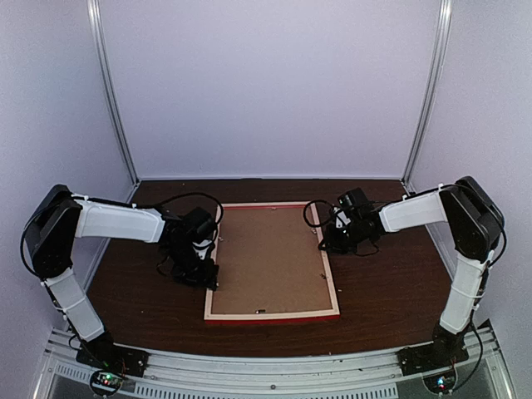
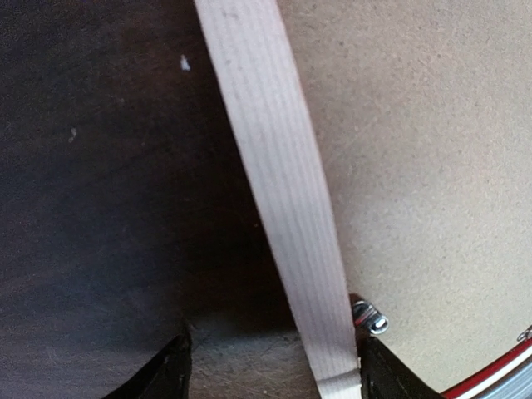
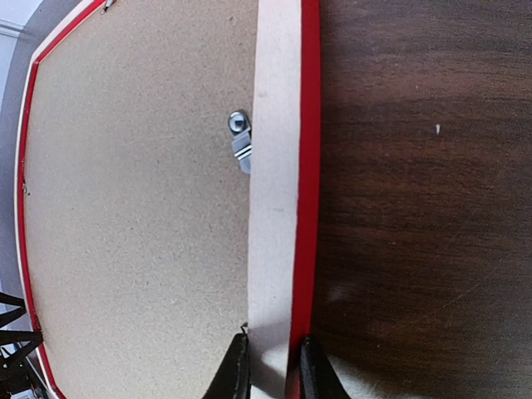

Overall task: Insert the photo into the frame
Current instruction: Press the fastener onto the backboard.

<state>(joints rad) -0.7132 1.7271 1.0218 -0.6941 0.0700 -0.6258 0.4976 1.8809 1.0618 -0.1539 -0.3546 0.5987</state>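
The frame (image 1: 272, 315) lies face down on the dark table, pale back up and red showing at its outer edge. A brown backing board (image 1: 270, 258) fills it. The photo is hidden. My left gripper (image 1: 202, 270) is open astride the left rail (image 2: 283, 183). One finger (image 2: 378, 370) stands by a metal clip (image 2: 371, 318); the other stands well off over the table, and the gripper (image 2: 274, 370) holds nothing. My right gripper (image 1: 330, 237) is shut on the frame's right rail (image 3: 274, 166), its fingers pressing both sides of the rail at the gripper (image 3: 270, 366).
Another metal clip (image 3: 240, 141) sits on the backing board (image 3: 133, 208) against the right rail. Dark wooden table (image 1: 382, 283) surrounds the frame. White walls with metal corner posts (image 1: 112, 91) close in the back and sides.
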